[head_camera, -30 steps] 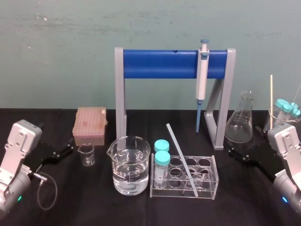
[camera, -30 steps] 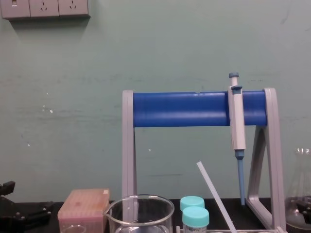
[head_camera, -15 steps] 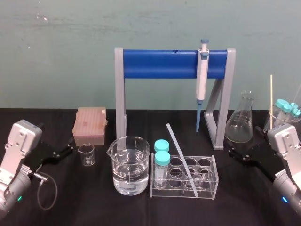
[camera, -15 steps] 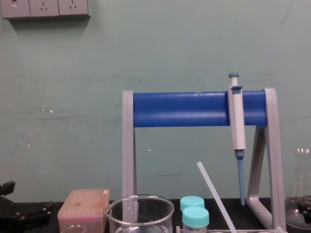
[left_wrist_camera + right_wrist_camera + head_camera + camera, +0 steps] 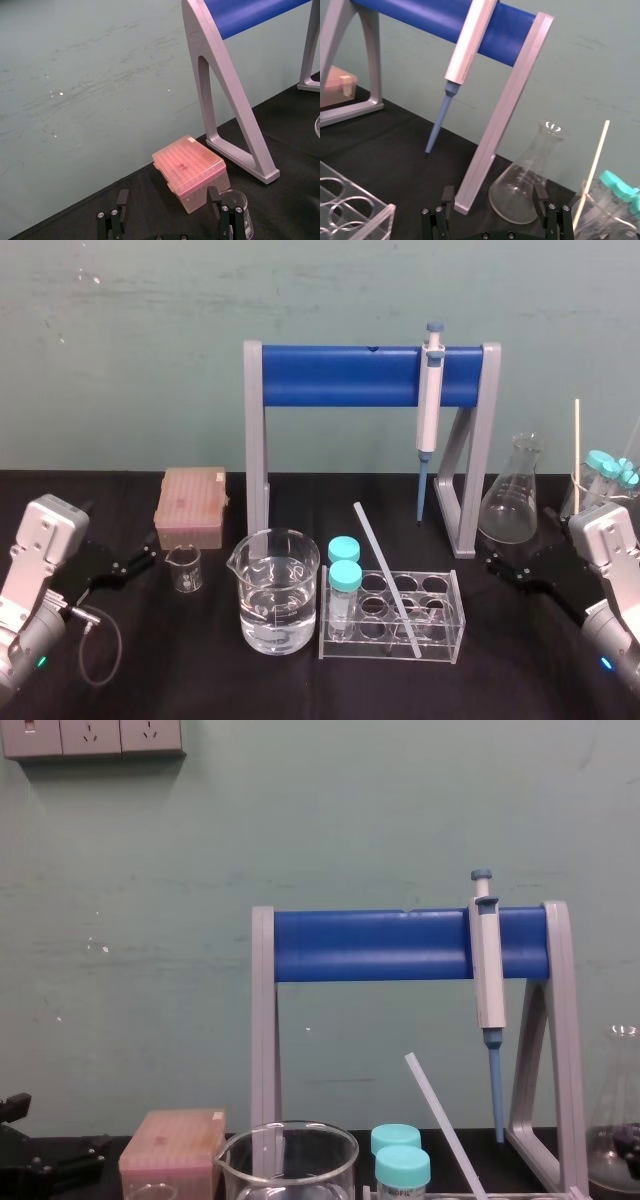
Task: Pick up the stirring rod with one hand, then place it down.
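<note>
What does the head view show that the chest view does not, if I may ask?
The head view adds the black tabletop and the clear rack holding the lower end of the stirring rod. The chest view adds the wall sockets. Both share the blue stand, hanging pipette, pink tip box, large beaker, and the open left claw and right claw, idle at the sides.

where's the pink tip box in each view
head view: pink tip box left of centre, behind the small beaker
chest view: the box at bottom left
left wrist view: the box mid-picture
right wrist view: the box beyond the rack's grey leg
shared landmark: that grey leg beside it
</note>
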